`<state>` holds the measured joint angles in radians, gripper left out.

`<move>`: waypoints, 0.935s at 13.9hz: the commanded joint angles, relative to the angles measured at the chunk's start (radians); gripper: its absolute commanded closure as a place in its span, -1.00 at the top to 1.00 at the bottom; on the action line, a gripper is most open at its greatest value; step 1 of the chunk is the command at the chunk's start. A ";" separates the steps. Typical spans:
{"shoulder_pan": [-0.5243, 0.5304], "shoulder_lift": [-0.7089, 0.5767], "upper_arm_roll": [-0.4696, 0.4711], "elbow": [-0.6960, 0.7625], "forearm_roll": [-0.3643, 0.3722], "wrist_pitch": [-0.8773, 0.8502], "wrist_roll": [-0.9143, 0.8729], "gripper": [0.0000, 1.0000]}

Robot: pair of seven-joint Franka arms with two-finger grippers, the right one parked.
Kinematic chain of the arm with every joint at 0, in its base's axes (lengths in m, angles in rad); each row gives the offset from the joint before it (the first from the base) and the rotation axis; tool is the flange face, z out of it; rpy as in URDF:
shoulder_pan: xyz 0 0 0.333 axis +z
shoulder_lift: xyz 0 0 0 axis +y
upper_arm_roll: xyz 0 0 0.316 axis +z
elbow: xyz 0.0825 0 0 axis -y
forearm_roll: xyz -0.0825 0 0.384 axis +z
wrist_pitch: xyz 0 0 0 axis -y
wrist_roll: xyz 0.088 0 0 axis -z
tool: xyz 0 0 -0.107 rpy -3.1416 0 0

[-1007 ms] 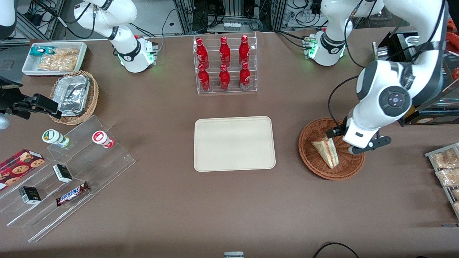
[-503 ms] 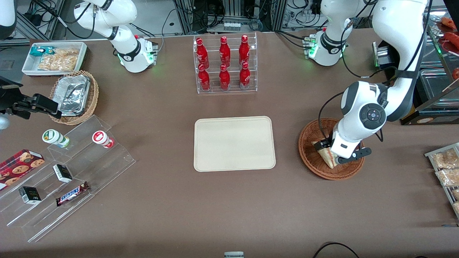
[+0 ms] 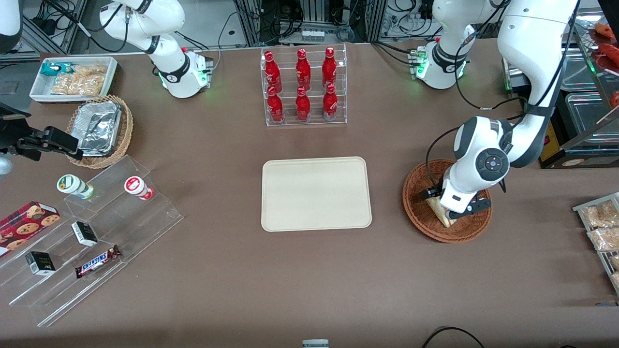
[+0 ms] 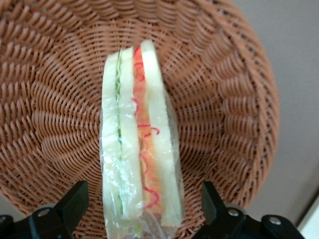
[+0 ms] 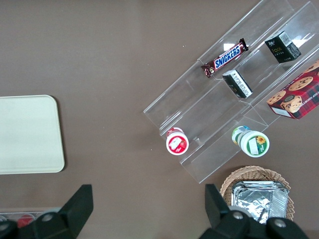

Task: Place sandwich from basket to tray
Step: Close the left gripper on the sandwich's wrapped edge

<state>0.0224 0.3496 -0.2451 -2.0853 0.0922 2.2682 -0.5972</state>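
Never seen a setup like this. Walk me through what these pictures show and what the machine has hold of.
Two white robot arms stand at a brown table. One picture looks down from the front; the others come from cameras on each arm's wrist. The working arm's gripper is above a reddish wicker basket, its open fingers still over a wrapped sandwich; nothing is gripped yet. Beside the basket lies an empty cream tray. A rack of red bottles and shelves of snacks also stand there.
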 commanded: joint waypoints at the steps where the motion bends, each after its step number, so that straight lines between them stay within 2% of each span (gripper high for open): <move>1: 0.007 -0.009 0.004 -0.024 -0.008 0.037 -0.009 0.95; 5: 0.007 -0.011 0.036 -0.015 -0.011 0.063 -0.007 0.94; 8: 0.005 -0.007 0.040 -0.019 -0.020 0.077 -0.010 0.79; 10: -0.001 -0.007 0.040 -0.019 -0.087 0.079 -0.009 0.74; 11: -0.006 -0.009 0.040 -0.019 -0.097 0.088 -0.009 0.72; 12: -0.007 -0.007 0.040 -0.019 -0.097 0.090 -0.010 0.66; 13: -0.007 -0.006 0.040 -0.019 -0.095 0.090 -0.007 0.51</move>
<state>0.0244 0.3508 -0.2087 -2.0951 0.0144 2.3411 -0.6007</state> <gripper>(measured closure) 0.145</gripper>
